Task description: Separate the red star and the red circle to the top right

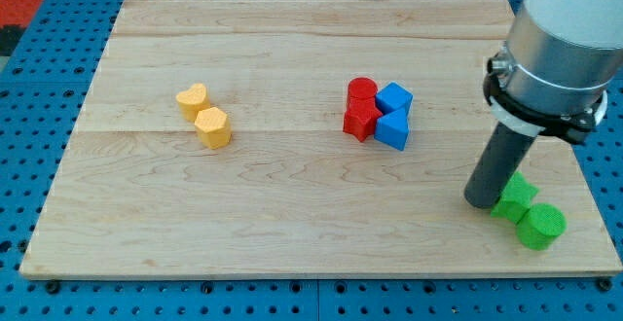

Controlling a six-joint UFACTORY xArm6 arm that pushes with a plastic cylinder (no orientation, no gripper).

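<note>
The red circle [362,89] and the red star [361,119] sit touching each other just right of the board's middle, the circle toward the view's top. Two blue blocks, a blue cube [394,97] and a blue triangle [393,128], press against their right side. My tip [484,201] rests on the board well to the lower right of this cluster, apart from it and right next to the green blocks.
Two green blocks [514,196] [540,226] lie near the lower right corner, just right of my tip. A yellow heart [193,99] and a yellow hexagon [212,126] sit together at the view's left. The wooden board [292,224] ends at a blue pegboard surround.
</note>
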